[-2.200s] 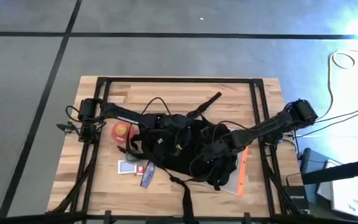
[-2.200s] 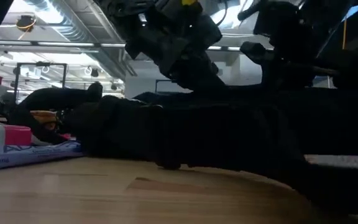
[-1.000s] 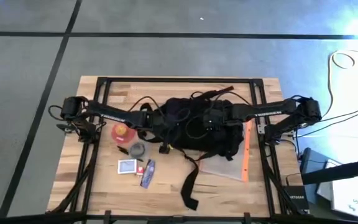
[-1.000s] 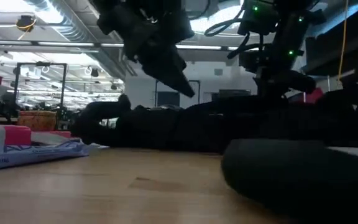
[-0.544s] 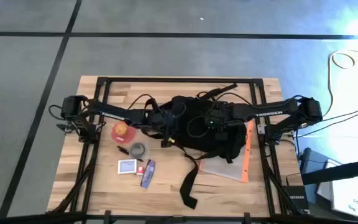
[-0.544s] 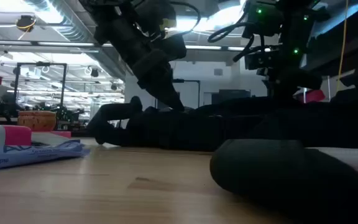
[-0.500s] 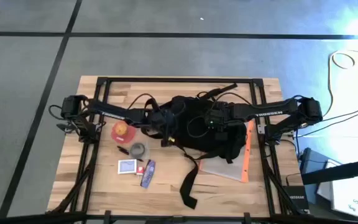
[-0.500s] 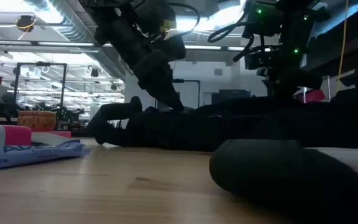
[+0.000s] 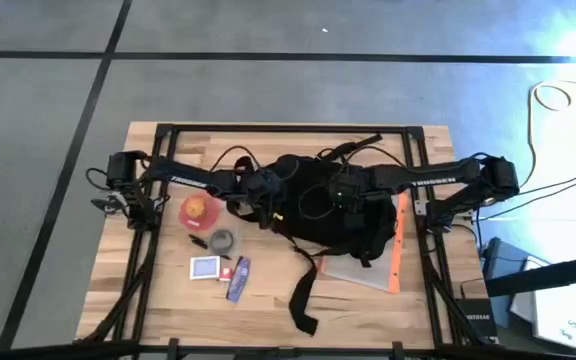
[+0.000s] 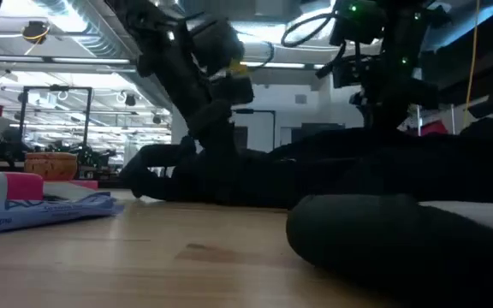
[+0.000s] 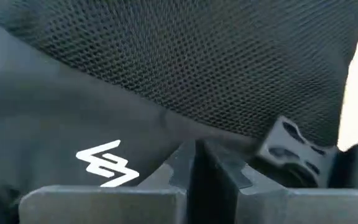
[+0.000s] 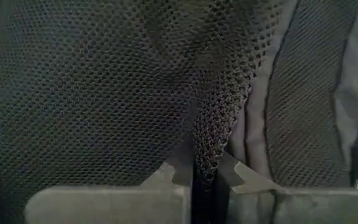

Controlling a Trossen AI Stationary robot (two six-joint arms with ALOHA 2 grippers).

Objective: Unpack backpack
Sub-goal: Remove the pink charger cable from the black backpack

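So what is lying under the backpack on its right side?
A flat grey sheet with an orange edge sticks out from under the backpack. The bag covers most of it, so what it is and what else lies beneath cannot be seen.

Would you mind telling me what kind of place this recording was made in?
Most likely a robotics lab or workshop: the wooden table stands on grey floor marked with black tape lines, and the low view shows exposed ceiling ducts and metal racks behind.

— Where's the backpack [image 9: 323, 205]?
— Mid-table, slumped flat, toward the right.
— Its look?
— Black fabric, mesh panels, a small white logo, one strap trailing toward the near edge.
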